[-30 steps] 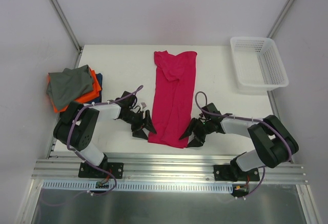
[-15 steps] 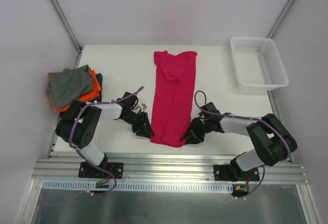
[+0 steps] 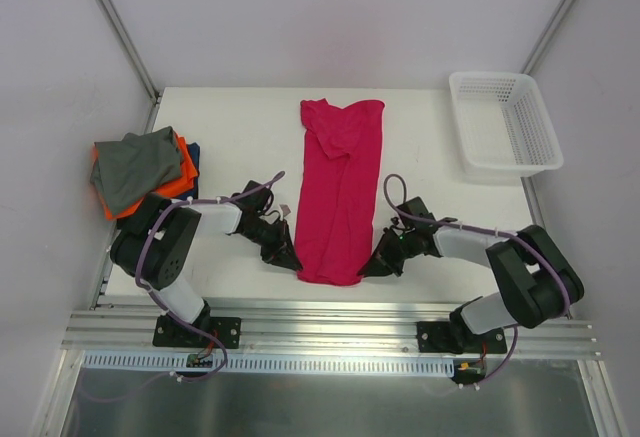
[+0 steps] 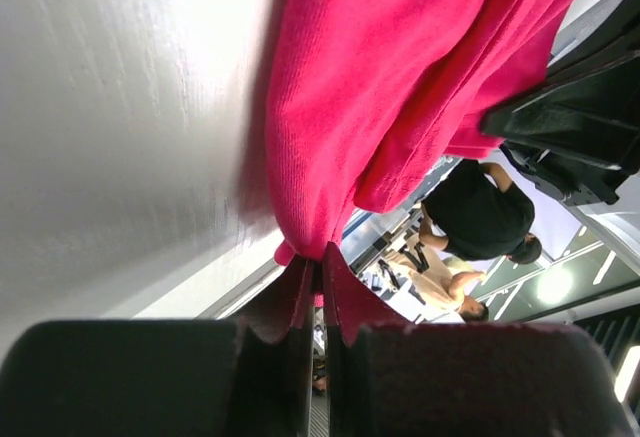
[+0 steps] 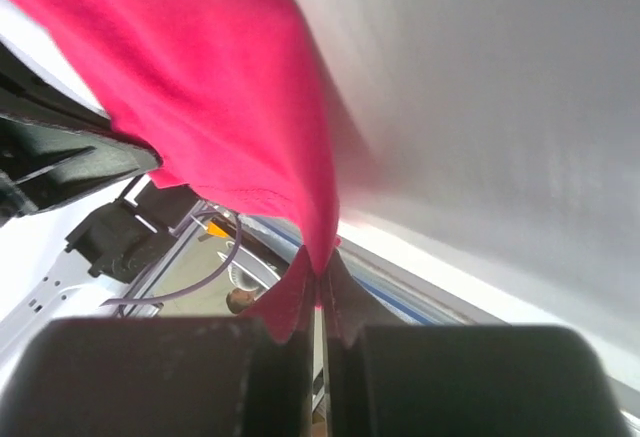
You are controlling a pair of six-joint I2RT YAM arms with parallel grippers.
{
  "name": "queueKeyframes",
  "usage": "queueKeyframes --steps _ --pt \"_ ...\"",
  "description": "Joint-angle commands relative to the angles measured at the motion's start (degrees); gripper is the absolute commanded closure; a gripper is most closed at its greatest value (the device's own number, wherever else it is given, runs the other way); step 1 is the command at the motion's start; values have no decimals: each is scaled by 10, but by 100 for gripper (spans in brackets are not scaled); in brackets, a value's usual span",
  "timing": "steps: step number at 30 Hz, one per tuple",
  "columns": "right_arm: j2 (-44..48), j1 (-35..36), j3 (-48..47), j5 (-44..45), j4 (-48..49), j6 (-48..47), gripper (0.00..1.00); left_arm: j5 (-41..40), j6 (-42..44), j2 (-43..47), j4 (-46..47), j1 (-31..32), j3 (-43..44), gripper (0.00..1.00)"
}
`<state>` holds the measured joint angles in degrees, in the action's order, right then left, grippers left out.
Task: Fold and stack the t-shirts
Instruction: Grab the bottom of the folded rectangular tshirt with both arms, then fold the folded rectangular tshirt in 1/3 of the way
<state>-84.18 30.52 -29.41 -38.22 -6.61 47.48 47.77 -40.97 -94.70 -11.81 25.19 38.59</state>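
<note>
Table (image 3: 230,127): white, matte, under left gripper (image 3: 290,260) and right gripper (image 3: 374,266). Walls (image 3: 330,17): pale grey, ahead and to either side. Aluminium rail (image 3: 330,332): behind both. Lighting: even, diffuse.

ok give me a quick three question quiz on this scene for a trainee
1. True or false: the left gripper and the right gripper are each shut on a near corner of the pink shirt.
2. Where on the table does the basket stand? A far right; B near left; C centre.
3. Fill in: the top shirt of the pile at the left edge is ____.
Key: 1 true; 2 A; 3 grey.
</note>
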Motion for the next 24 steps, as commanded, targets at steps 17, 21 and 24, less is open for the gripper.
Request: queueKeyframes --steps 17,21,24 --pt "53 -157 -153 -23 -136 -142 100 22 58 12 -27 0 134 100" --pt "53 -169 -159 -21 -129 -138 100 16 72 0 -33 -7 177 100" --pt "42 -187 -177 -19 -116 -134 100 16 77 -7 -37 -8 193 100"
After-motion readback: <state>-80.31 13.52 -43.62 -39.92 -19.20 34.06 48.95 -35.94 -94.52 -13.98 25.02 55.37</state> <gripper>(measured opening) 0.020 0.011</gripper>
